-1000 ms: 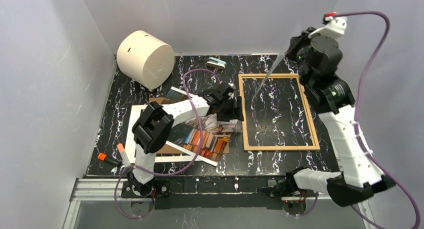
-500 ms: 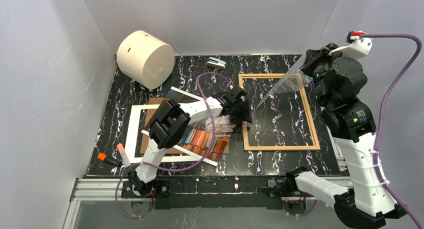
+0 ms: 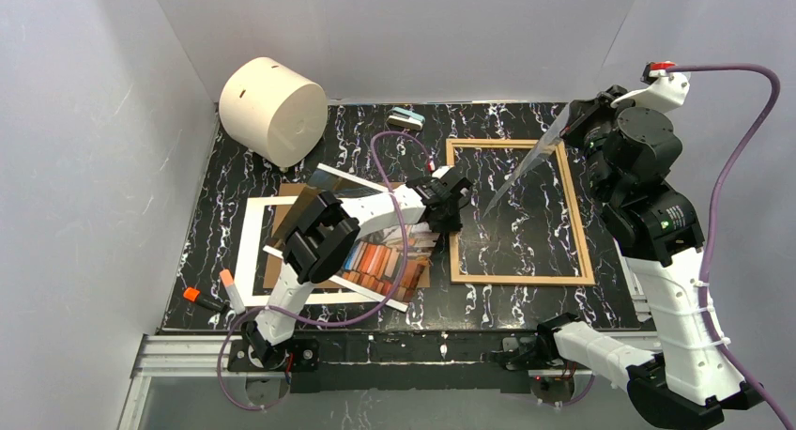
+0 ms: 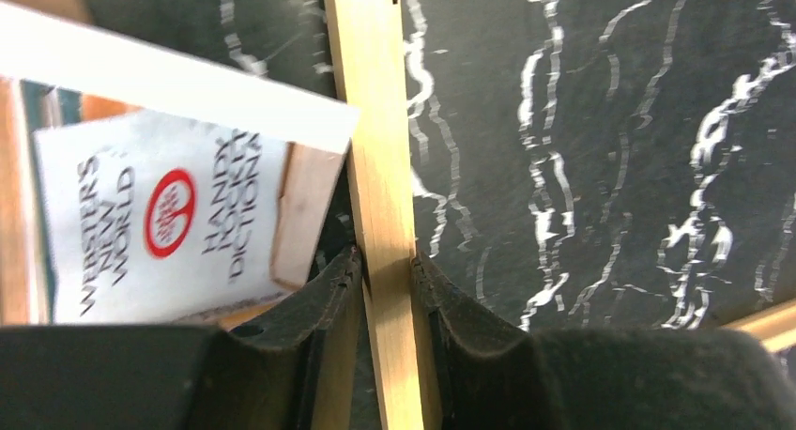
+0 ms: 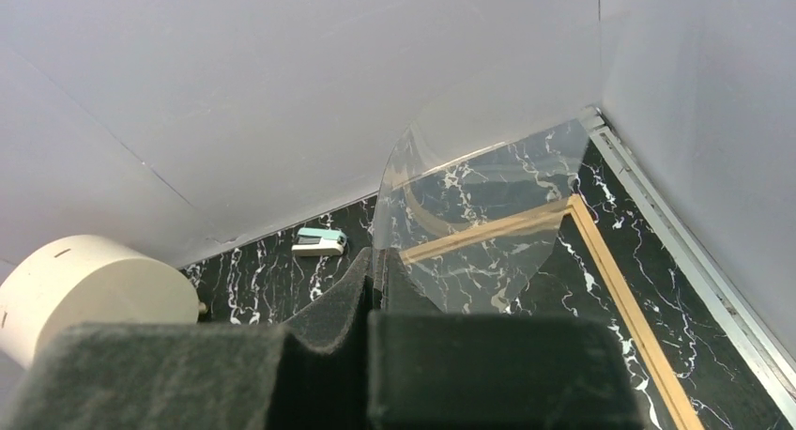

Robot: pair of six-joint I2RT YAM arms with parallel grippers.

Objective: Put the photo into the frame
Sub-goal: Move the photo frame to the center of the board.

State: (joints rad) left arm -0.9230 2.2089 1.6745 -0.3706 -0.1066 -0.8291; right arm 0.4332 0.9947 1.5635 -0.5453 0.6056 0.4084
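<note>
On the frame's point(image 4: 375, 148) left rail our left gripper point(image 4: 387, 266) pinches; right gripper point(image 5: 374, 289) clamps the pane point(image 5: 488, 233), which could slip.

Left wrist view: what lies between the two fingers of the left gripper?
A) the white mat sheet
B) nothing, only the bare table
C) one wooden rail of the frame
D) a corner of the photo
C: the light wood rail of the frame runs up between the two dark fingers of the left gripper, which press on it from both sides; the photo lies beside it.
</note>
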